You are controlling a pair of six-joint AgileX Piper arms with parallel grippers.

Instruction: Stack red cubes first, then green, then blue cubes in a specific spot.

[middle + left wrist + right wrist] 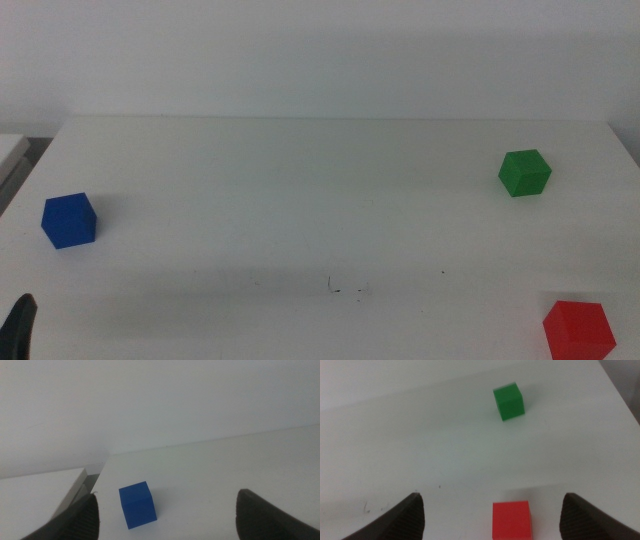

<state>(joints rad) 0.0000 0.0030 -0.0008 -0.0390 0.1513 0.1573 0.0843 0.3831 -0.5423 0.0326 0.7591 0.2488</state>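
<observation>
At the far left of the middle view, only a dark tip of the left claw (20, 320) is seen at the bottom corner, low beside the white counter (300, 190). The blue cube (69, 220) is set on the counter just ahead of that tip, near the counter's left edge. In the left wrist view the left claw (167, 515) is shown with its jaws spread wide and empty, and the blue cube (137, 505) is found ahead of the gap, nearer one jaw than the other and touched by neither. A lower pale surface beyond the counter's edge is shown by this view too. Further right, near the front middle of the counter, a few tiny dark scuff specks (345, 289) are seen on bare white surface. The green cube (524, 172) is placed towards the right rear, well apart from the blue one. The red cube (578, 328) is set at the front right corner, partly cut by the frame. The right arm is not caught in the middle view; only the right wrist view shows the right claw (492, 512), jaws spread wide, with the red cube (511, 520) resting on the counter below them untouched and the green cube (509, 402) well beyond it.
</observation>
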